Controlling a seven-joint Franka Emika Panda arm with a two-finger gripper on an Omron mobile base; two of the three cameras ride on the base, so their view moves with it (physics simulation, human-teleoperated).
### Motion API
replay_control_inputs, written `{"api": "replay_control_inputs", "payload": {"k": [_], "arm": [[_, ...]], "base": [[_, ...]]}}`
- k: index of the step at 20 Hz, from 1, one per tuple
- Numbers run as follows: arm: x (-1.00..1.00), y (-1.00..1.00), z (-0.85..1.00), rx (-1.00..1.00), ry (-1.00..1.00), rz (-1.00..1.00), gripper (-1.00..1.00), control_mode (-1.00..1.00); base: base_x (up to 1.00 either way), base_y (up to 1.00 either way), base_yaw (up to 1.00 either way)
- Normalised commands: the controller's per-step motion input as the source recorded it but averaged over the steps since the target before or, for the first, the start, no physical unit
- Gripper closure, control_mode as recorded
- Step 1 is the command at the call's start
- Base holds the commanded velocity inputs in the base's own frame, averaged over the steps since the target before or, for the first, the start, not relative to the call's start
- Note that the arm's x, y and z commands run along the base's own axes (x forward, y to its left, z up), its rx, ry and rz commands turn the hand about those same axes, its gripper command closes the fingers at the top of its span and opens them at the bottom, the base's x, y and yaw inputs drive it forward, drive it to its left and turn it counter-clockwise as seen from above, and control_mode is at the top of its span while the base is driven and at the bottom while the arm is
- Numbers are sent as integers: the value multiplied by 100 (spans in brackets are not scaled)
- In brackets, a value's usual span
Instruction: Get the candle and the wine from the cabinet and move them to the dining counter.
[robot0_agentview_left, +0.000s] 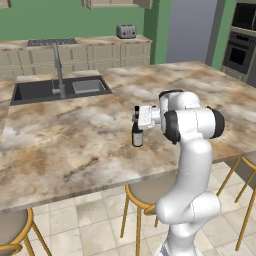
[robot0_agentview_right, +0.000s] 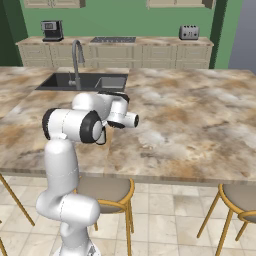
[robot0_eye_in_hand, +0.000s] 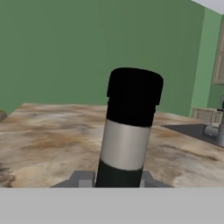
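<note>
The wine (robot0_agentview_left: 137, 135), a dark bottle with a pale label, stands upright on the dining counter (robot0_agentview_left: 75, 145) near its front edge. My gripper (robot0_agentview_left: 136, 115) reaches in from the right and is shut on the bottle's neck. In the hand view the black cap and grey band of the wine (robot0_eye_in_hand: 131, 109) rise right between my fingertips (robot0_eye_in_hand: 84, 179), with the marbled dining counter (robot0_eye_in_hand: 48, 140) stretching behind. Beige wall cabinet doors (robot0_agentview_left: 117, 4) hang on the green back wall. The candle is out of view.
A dark sink (robot0_agentview_left: 55, 90) with a tall faucet (robot0_agentview_left: 59, 67) is set into the slab at the far left. Stools (robot0_agentview_left: 145, 192) stand under the near edge. The back worktop carries a toaster (robot0_agentview_left: 126, 31) and a coffee machine (robot0_agentview_right: 51, 29). An oven (robot0_agentview_left: 240, 50) stands at the far right.
</note>
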Motion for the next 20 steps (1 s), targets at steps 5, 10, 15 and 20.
{"api": "replay_control_inputs", "payload": {"k": [5, 10, 15, 20], "arm": [[0, 0, -11, 0, 0, 0, 100, -100], [0, 0, 0, 0, 0, 0, 100, -100], [0, 0, 0, 0, 0, 0, -100, -100], [0, 0, 0, 0, 0, 0, -100, -100]], "base": [[0, 0, 0], [0, 0, 0], [0, 0, 0], [0, 0, 0]]}}
